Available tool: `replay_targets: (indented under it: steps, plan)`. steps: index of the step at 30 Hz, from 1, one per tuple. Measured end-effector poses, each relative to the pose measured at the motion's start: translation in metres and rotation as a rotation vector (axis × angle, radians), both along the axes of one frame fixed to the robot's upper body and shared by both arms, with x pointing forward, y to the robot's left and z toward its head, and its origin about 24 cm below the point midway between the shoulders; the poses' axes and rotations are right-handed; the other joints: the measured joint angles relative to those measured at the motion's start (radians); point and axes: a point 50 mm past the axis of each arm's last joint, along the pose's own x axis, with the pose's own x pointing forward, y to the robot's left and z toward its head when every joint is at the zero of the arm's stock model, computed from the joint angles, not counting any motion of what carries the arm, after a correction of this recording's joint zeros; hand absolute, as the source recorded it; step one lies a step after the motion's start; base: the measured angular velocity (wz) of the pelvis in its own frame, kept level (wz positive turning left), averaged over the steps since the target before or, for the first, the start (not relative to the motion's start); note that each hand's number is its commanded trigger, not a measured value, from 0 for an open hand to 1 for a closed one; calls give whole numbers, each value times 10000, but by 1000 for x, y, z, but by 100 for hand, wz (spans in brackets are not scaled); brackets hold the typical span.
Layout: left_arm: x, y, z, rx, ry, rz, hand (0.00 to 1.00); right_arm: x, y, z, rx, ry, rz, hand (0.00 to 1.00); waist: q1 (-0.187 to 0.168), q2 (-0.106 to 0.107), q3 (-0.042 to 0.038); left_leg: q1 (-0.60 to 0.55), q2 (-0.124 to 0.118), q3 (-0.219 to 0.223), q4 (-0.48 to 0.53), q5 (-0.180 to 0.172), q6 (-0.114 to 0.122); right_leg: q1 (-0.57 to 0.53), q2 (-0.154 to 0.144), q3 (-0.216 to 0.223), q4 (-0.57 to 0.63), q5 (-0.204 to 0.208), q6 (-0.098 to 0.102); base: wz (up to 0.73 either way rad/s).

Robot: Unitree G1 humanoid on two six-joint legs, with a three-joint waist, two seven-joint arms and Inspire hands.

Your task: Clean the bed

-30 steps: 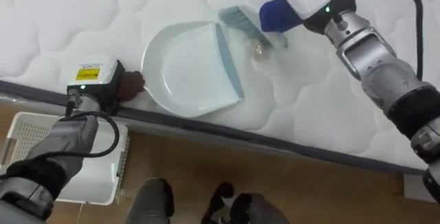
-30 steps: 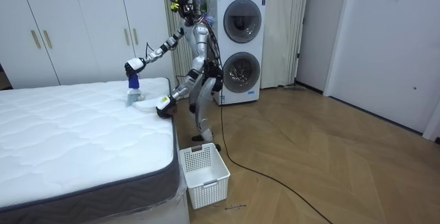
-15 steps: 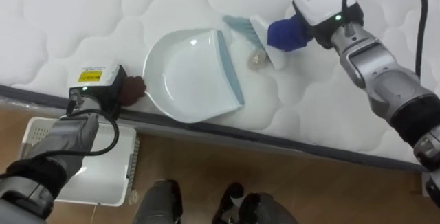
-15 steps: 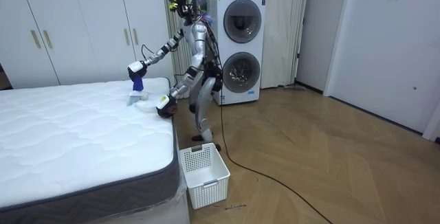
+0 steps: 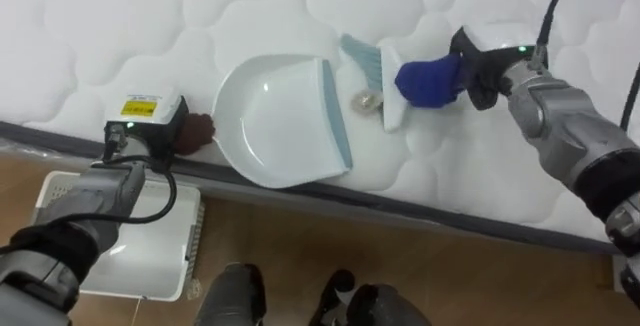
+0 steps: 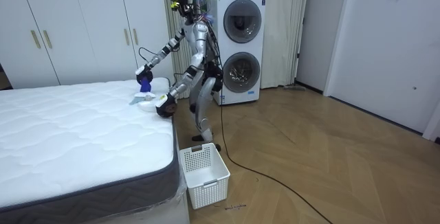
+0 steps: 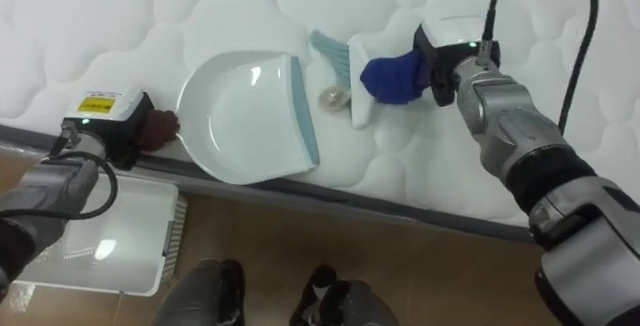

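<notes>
Step in hand was judged to be the sweep into the dustpan [image 5: 275, 131]; brush [image 5: 392, 106] was gripped at its blue end by the right robot hand [image 5: 485, 66], fingers curled round it; brush head was laid on the mattress [image 5: 120, 26], just beside the debris [image 5: 367, 99]; debris was seen between brush and pan lip, near the lip but apart from it. A low, short stroke towards the lip was called for; the lip was best kept pressed into the quilting so nothing got pushed under. Left robot hand [image 5: 140, 136] was at the pan's brown handle [image 5: 198, 131] by the bed edge; its fingers could not be made out. Debris looked small, pale, lumpy; probably light and easily flicked.
</notes>
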Motion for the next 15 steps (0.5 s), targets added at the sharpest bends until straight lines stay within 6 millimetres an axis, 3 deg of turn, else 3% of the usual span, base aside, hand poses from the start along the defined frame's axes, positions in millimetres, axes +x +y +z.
replay_targets:
  steps: [5,10,15]
  plan:
    - [-1,-2,-2,101,21,-35,100,-3,-8,-9,1430,764,-709,100,-51,154,9,39,22,18,-77,10,12,20,-21,-15,38,107,23,2]
    - [-2,-1,-7,172,163,155,100,-2,5,-9,2079,918,-400,100,-165,435,10,102,-37,131,-204,37,24,-66,-116,44,116,105,22,-2]
    - [-1,-1,-7,178,155,196,100,-3,16,-7,2243,962,248,100,-191,430,6,120,-200,298,-421,172,37,-271,-316,122,183,62,-2,-1]
